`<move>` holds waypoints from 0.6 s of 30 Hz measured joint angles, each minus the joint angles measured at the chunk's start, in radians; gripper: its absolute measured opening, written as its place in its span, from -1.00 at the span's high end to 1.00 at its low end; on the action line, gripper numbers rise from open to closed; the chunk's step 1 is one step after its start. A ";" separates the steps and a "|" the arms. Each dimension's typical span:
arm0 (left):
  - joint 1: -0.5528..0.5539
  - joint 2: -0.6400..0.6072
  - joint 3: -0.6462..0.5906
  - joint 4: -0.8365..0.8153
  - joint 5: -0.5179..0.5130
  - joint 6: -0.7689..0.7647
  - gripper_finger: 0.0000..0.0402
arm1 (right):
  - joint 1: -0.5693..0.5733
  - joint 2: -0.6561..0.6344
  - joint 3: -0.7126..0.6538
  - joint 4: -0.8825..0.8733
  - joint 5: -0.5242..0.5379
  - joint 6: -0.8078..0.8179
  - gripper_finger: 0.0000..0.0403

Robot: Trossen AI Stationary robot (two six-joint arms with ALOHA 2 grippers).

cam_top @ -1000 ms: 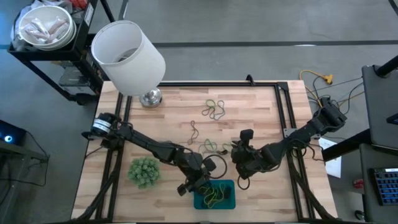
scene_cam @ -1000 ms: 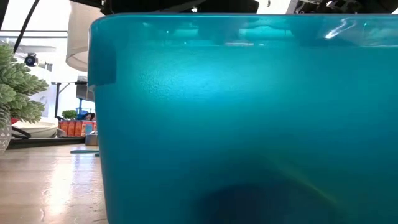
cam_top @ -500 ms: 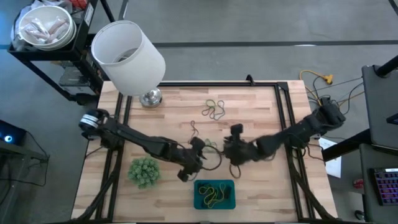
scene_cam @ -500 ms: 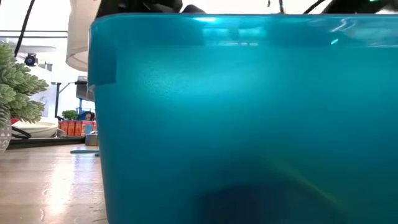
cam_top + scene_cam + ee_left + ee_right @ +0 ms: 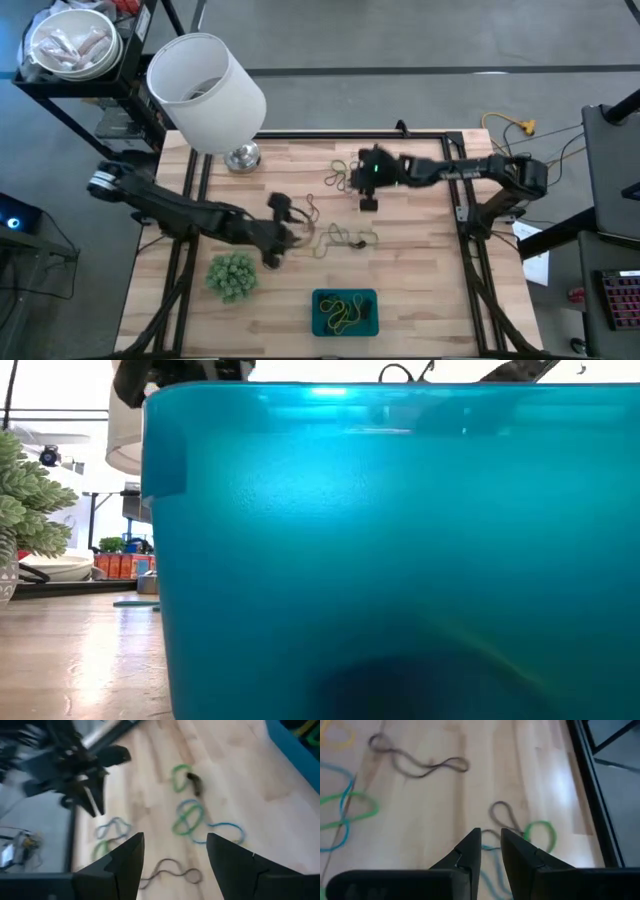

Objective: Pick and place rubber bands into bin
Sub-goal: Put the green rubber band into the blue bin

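High view: the left gripper point(image 5: 283, 222) hangs beside the middle clump of rubber bands point(image 5: 343, 238), the right gripper point(image 5: 366, 180) beside the far clump; the bin point(image 5: 344, 312) holds several bands at the table's point(image 5: 420, 270) near edge.

Low view: mostly the bin's wall.

Left wrist view: jaws wide, nothing in them.

Right wrist view: jaws narrow, empty, probably lining up on a green band point(image 5: 539, 833).
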 joint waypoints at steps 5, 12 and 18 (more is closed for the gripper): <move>0.000 -0.215 -0.124 0.099 -0.022 0.041 0.01 | -0.133 0.000 0.043 0.000 -0.194 -0.019 0.66; 0.000 -0.441 -0.300 0.377 -0.112 0.272 0.01 | -0.147 0.000 0.083 -0.008 -0.235 -0.102 0.66; 0.011 -0.526 -0.411 0.564 -0.159 0.440 0.01 | -0.158 0.044 0.140 -0.007 -0.233 -0.122 0.66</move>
